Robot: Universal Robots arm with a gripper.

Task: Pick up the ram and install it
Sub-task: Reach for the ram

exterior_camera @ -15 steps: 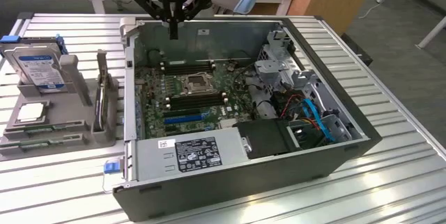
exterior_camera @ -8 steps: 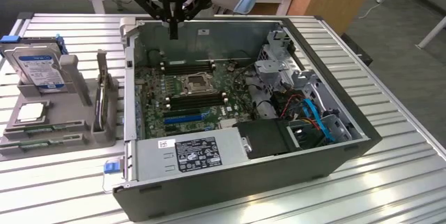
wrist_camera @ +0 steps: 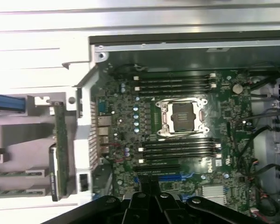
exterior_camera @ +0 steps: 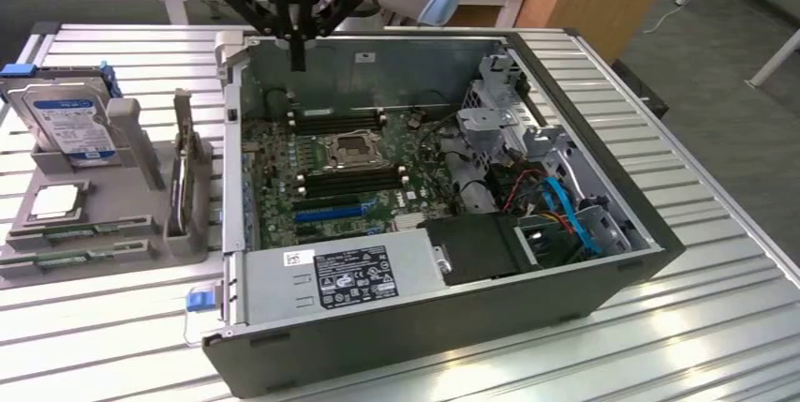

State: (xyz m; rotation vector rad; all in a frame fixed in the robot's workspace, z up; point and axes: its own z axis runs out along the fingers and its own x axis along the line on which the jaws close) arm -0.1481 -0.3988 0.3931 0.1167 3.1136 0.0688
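On the slatted metal table [exterior_camera: 700, 261], the gripper [exterior_camera: 298, 55] hovers closed and empty over the open computer case [exterior_camera: 413, 350]; the ram [wrist_camera: 60, 135] stands edgewise in the grey holder [exterior_camera: 131, 140] alongside, probably needing a centred grasp.

White lettering on the motherboard [wrist_camera: 177, 135] appears to read Dell.

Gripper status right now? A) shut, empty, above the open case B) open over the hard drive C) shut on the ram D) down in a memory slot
A: the gripper hangs shut and empty over the case, near its far wall in the exterior view; the ram stands in the grey holder outside it.
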